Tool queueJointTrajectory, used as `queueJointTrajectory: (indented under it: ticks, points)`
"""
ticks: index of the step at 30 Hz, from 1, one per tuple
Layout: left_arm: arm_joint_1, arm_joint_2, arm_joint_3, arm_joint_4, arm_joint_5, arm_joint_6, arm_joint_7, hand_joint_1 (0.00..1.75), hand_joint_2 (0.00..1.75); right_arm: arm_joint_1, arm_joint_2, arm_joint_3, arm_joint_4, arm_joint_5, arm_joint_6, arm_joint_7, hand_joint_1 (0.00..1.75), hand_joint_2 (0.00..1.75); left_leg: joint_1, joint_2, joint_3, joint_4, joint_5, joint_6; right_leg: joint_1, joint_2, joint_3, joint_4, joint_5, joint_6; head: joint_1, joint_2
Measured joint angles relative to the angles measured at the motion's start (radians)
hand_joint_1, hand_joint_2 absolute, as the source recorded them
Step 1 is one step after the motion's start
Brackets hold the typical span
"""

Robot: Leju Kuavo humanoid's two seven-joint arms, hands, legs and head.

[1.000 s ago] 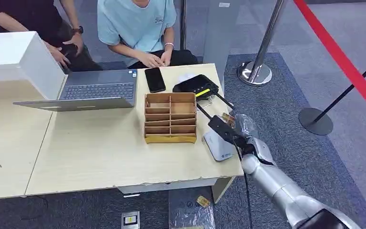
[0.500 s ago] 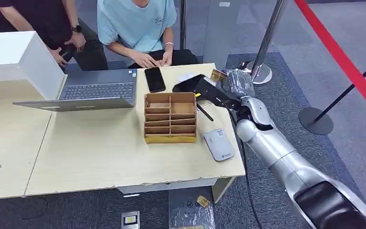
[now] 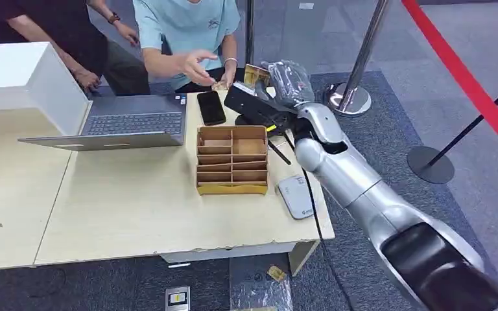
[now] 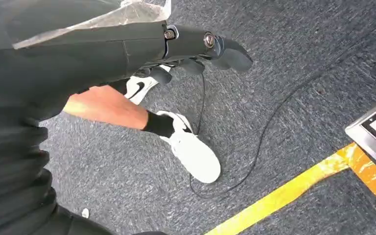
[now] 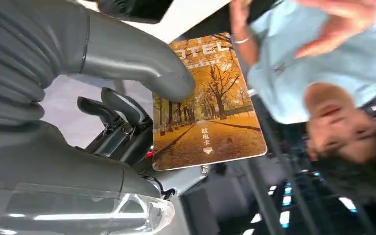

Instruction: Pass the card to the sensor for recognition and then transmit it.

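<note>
the right hand pinches the hotel key card above the worktop's far edge, near a person's hand. the wrist view shows its autumn-avenue print. the left hand, fingers loosely apart, holds nothing above carpet.

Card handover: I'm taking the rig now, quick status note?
Right hand: pinches the card, raised over the table's far edge toward the person in the light blue shirt, whose hand is reaching out.
Left hand: hangs by the floor, holding nothing.
Sensor: lies near the table's right edge, apart from the card.
Left: person takes the card, hand lets go.
</note>
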State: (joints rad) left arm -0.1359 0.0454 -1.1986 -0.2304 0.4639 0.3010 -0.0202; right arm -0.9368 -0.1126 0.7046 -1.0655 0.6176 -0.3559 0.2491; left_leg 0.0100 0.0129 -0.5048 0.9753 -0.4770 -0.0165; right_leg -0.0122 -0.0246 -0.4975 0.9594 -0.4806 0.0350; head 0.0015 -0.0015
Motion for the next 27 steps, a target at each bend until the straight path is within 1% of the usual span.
queueJointTrajectory:
  ticks: [8, 13, 14, 15, 20, 21, 22, 27]
  points:
    - [-0.01, -0.003, -0.002, 0.0, -0.01, -0.001, 0.0, 0.0, 1.75, -0.034, 0.057, 0.033, 0.055, -0.02, 0.019, -0.035, 1.75, 1.75, 0.0, 0.0, 0.0, 0.0, 0.0, 0.0, 0.0, 0.0, 0.0, 0.0, 0.0, 0.0, 0.0, 0.0]
    - [-0.013, -0.003, -0.002, 0.0, -0.016, -0.01, 0.008, 0.0, 1.75, -0.056, 0.109, 0.055, 0.141, -0.018, 0.019, -0.069, 1.75, 1.75, 0.0, 0.0, 0.0, 0.0, 0.0, 0.0, 0.0, 0.0, 0.0, 0.0, 0.0, 0.0, 0.0, 0.0]
    - [-0.013, -0.003, -0.002, 0.0, -0.017, -0.01, 0.008, 0.0, 1.75, -0.059, 0.115, 0.06, 0.154, -0.017, 0.019, -0.072, 1.29, 1.75, 0.0, 0.0, 0.0, 0.0, 0.0, 0.0, 0.0, 0.0, 0.0, 0.0, 0.0, 0.0, 0.0, 0.0]
    - [-0.012, -0.003, -0.002, 0.0, -0.017, -0.011, 0.008, 0.0, 1.75, -0.06, 0.126, 0.067, 0.172, -0.016, 0.018, -0.073, 0.77, 1.75, 0.0, 0.0, 0.0, 0.0, 0.0, 0.0, 0.0, 0.0, 0.0, 0.0, 0.0, 0.0, 0.0, 0.0]
    - [-0.01, -0.003, -0.002, 0.0, -0.017, -0.012, 0.017, 0.0, 1.75, -0.062, 0.157, 0.084, 0.222, -0.016, 0.017, -0.081, 0.77, 1.75, 0.0, 0.0, 0.0, 0.0, 0.0, 0.0, 0.0, 0.0, 0.0, 0.0, 0.0, 0.0, 0.0, 0.0]
    - [-0.01, -0.003, -0.002, 0.0, -0.017, -0.012, 0.018, 0.0, 1.75, -0.063, 0.161, 0.087, 0.23, -0.016, 0.016, -0.081, 0.03, 1.75, 0.0, 0.0, 0.0, 0.0, 0.0, 0.0, 0.0, 0.0, 0.0, 0.0, 0.0, 0.0, 0.0, 0.0]
    - [-0.009, -0.003, -0.002, 0.0, -0.017, -0.012, 0.018, 0.0, 1.75, -0.063, 0.165, 0.09, 0.239, -0.016, 0.016, -0.082, 0.0, 1.75, 0.0, 0.0, 0.0, 0.0, 0.0, 0.0, 0.0, 0.0, 0.0, 0.0, 0.0, 0.0, 0.0, 0.0]
    - [-0.007, -0.003, -0.002, 0.0, -0.017, -0.012, 0.019, 0.0, 1.75, -0.066, 0.18, 0.104, 0.271, -0.011, 0.009, -0.092, 0.0, 1.75, 0.0, 0.0, 0.0, 0.0, 0.0, 0.0, 0.0, 0.0, 0.0, 0.0, 0.0, 0.0, 0.0, 0.0]
